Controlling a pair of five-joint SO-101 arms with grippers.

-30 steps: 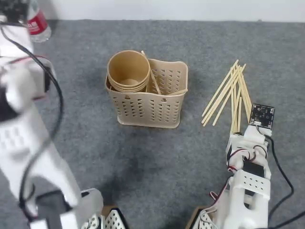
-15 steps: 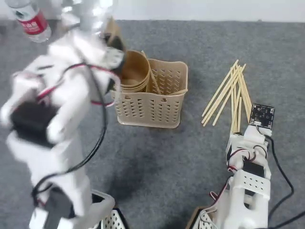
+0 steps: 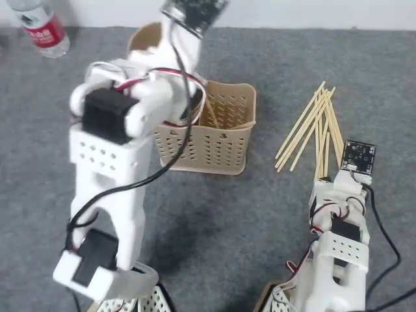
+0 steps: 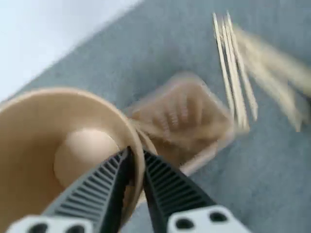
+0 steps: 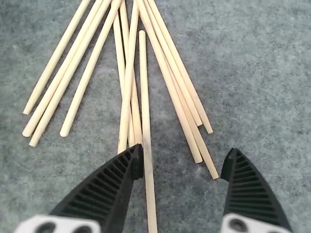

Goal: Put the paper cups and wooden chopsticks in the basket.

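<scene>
My left gripper (image 4: 136, 154) is shut on the rim of a tan paper cup (image 4: 53, 145). In the high view that cup (image 3: 144, 36) pokes out behind the left arm (image 3: 130, 110), just beyond the basket's far left corner. The beige perforated basket (image 3: 224, 133) stands mid-table with one chopstick (image 3: 210, 112) leaning inside; the arm hides its left half. A loose fan of wooden chopsticks (image 3: 312, 127) lies on the grey carpet to the right. My right gripper (image 5: 184, 162) hangs open just above the near ends of those chopsticks (image 5: 141, 73), touching none.
A plastic water bottle (image 3: 42, 26) stands at the far left corner. The right arm (image 3: 341, 221) stands at the front right. Grey carpet (image 3: 227, 221) stretches bare in front of the basket.
The left arm has swung from the left edge to over the basket, carrying the cup with it, and now covers the cups stacked in the basket. The right arm has kept still.
</scene>
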